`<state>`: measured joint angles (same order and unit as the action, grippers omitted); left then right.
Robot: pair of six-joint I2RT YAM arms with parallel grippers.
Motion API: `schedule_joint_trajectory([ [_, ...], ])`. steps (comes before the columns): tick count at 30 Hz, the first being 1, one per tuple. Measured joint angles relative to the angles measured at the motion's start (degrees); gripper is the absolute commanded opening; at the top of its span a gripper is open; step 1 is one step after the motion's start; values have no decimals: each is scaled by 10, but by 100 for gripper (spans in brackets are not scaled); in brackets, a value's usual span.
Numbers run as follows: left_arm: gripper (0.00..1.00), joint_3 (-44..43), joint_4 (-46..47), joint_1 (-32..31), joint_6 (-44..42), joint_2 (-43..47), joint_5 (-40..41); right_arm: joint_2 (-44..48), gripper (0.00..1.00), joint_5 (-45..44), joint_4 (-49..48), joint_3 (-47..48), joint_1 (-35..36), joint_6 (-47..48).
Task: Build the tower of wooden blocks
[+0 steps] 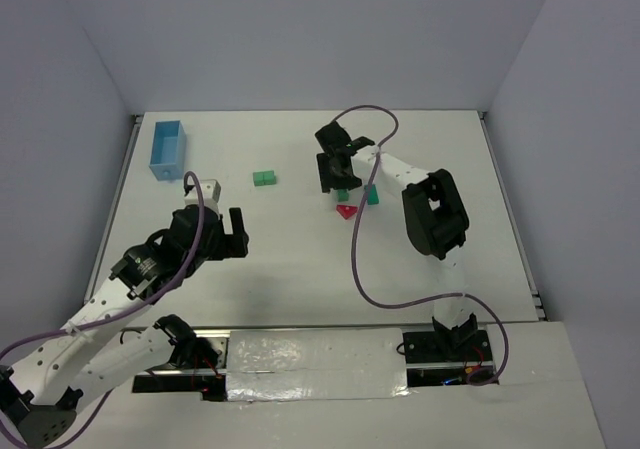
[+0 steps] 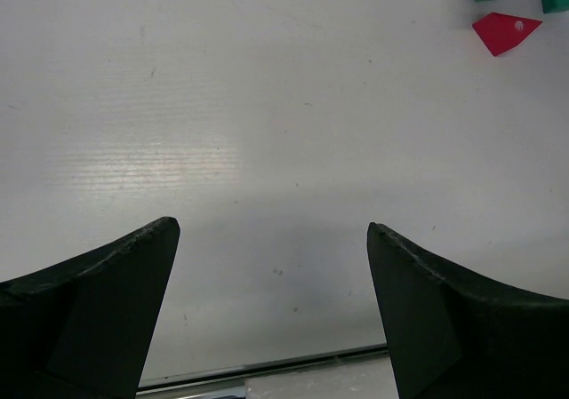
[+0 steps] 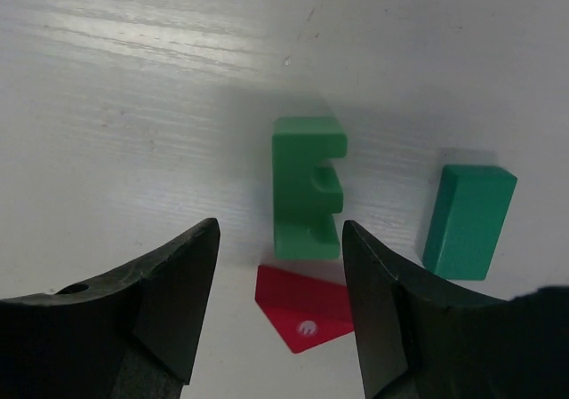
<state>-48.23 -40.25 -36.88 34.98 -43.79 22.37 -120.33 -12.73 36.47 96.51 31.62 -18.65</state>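
My right gripper: wide, over notched green block; red roof at its six o'clock. My left gripper: wide, empty.

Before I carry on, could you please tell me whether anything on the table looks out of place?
Nothing looks damaged or spilled. The lone green block sits well apart from the notched green block, teal block and red roof piece, which lies flat. Nothing is stacked yet.
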Motion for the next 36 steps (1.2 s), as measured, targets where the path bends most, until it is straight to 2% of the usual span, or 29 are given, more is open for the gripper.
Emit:
schedule_joint_trajectory([
  [4, 99, 0, 0, 0, 0, 3, 0, -40, 55, 7, 16, 25, -10, 18],
  [8, 99, 0, 1, 0, -2, 3, -5, -48, 41, 9, 20, 26, -16, 25],
  [11, 100, 0, 4, 0, -3, 3, -12, -48, 24, 10, 16, 25, -17, 28],
  [14, 100, 2, 12, 0, -3, 4, -19, -42, 20, 11, 2, 15, -19, 28],
  [17, 99, 3, 16, 0, -3, 1, -30, -7, 20, 15, -30, -39, -19, 22],
  [22, 99, 3, 56, 0, 20, -20, -74, 130, 20, 15, -90, -170, -10, -10],
  [26, 100, -8, 134, 0, 66, -49, -126, 301, 19, 25, -165, -278, 16, -55],
  [30, 99, -55, 223, -12, 102, -119, -181, 464, 19, 40, -256, -386, 68, -108],
  [36, 91, -111, 292, -58, 103, -200, -214, 578, 18, 81, -298, -469, 109, -142],
])
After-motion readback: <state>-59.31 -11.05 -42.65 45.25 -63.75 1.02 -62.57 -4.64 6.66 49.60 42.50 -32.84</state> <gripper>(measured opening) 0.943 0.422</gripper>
